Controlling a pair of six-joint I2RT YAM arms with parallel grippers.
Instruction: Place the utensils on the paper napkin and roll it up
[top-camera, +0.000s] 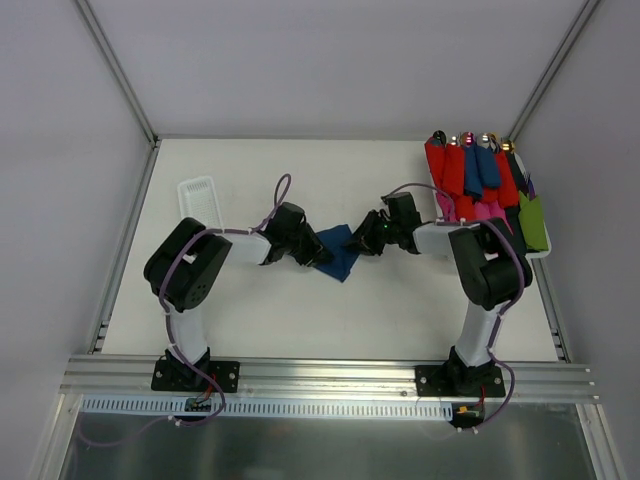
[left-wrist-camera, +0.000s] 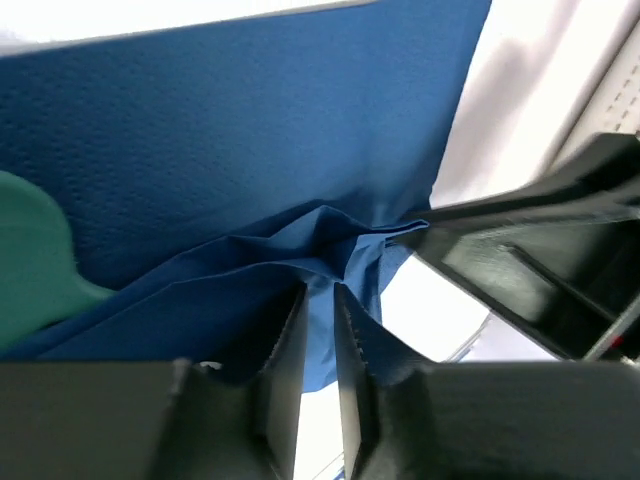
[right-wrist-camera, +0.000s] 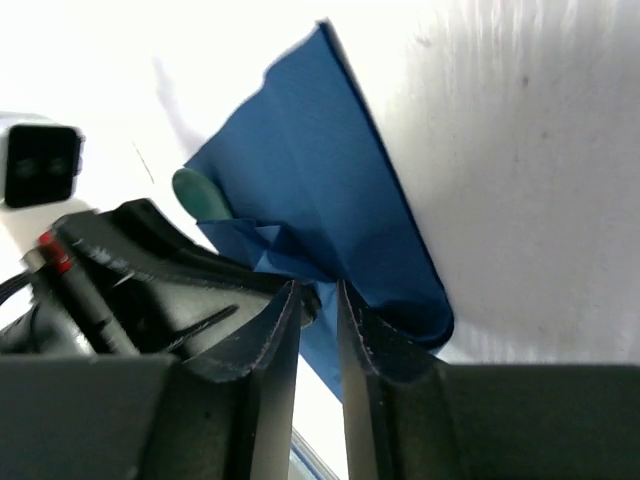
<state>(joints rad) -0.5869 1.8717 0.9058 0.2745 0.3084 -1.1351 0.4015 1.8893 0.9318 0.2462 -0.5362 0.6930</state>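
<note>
The navy paper napkin (top-camera: 340, 255) lies mid-table, partly folded over, between both grippers. My left gripper (top-camera: 318, 250) holds its left edge and my right gripper (top-camera: 364, 240) is slightly open over the napkin. In the left wrist view the jaws (left-wrist-camera: 320, 296) are nearly closed, pinching a creased fold of the napkin (left-wrist-camera: 250, 130). A teal utensil end (left-wrist-camera: 30, 262) pokes out at the left. In the right wrist view the jaws (right-wrist-camera: 320, 292) are slightly open over the napkin (right-wrist-camera: 320, 170), and a teal tip (right-wrist-camera: 198, 194) shows at its far edge. The rest of the utensils is hidden inside.
A tray (top-camera: 540, 252) at the back right holds several red, pink, blue and green rolled bundles (top-camera: 478, 180). A white ribbed tray (top-camera: 200, 197) stands at the back left. White walls close in the table on three sides.
</note>
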